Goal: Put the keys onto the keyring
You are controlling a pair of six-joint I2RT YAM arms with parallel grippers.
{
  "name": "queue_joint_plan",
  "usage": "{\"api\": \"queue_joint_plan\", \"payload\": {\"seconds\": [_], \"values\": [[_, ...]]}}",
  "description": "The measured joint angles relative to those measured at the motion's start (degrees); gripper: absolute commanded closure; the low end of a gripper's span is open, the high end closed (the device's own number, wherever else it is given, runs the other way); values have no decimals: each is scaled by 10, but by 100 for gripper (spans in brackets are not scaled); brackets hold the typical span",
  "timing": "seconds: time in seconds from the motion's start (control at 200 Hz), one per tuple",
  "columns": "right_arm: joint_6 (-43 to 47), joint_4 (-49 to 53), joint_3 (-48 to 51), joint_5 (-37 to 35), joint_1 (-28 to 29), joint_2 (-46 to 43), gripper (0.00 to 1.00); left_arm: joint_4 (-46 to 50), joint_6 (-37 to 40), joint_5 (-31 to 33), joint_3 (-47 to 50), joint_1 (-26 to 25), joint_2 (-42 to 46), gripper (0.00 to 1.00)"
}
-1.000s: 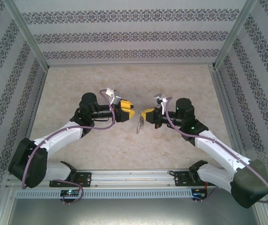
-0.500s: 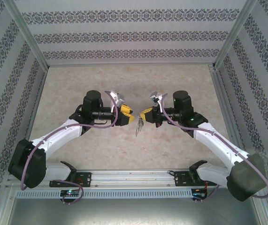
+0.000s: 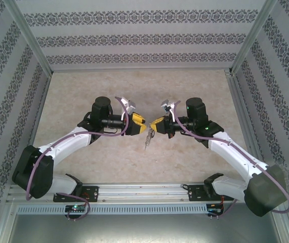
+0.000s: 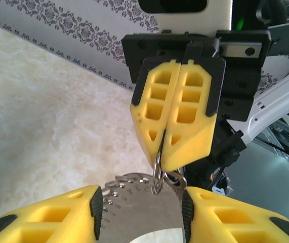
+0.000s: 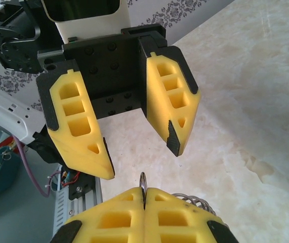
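My right gripper (image 3: 153,126) is shut on a thin round metal ring (image 4: 157,173) at the top of the keyring (image 3: 147,142), which hangs below it over the table. In the left wrist view the keyring (image 4: 134,212) is a flat grey plate with a beaded edge, and it sits in the gap between my left fingertips (image 4: 96,210). My left gripper (image 3: 143,125) faces the right one tip to tip. In the right wrist view the left gripper (image 5: 141,159) stands open with only the table showing between its jaws. The keys are hidden or out of view.
The beige marbled table (image 3: 134,86) has patterned walls on three sides. An aluminium rail (image 3: 144,191) with both arm bases runs along the near edge. Purple cables loop along both arms.
Both grippers have turned a little over the table's middle, each staying in nearly the same place. The keyring still hangs from the shut right gripper.
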State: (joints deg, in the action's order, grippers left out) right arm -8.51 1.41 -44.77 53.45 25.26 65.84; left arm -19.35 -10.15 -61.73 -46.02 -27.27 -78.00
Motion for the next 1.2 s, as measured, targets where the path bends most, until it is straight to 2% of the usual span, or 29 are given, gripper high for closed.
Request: {"api": "queue_joint_plan", "payload": {"seconds": [0.365, 0.729, 1.069, 1.199], "values": [[-3, -14, -4, 0, 0, 17, 100, -52, -37, -13, 0, -1, -19, 56], [-5, -17, -4, 0, 1, 18, 100, -61, -45, -22, 0, -5, -27, 58], [-5, -18, -4, 0, 1, 18, 100, -69, -49, -26, 0, -9, -30, 64], [-5, -21, -4, 0, 1, 18, 100, -69, -51, -28, 0, -11, -33, 71]]}}
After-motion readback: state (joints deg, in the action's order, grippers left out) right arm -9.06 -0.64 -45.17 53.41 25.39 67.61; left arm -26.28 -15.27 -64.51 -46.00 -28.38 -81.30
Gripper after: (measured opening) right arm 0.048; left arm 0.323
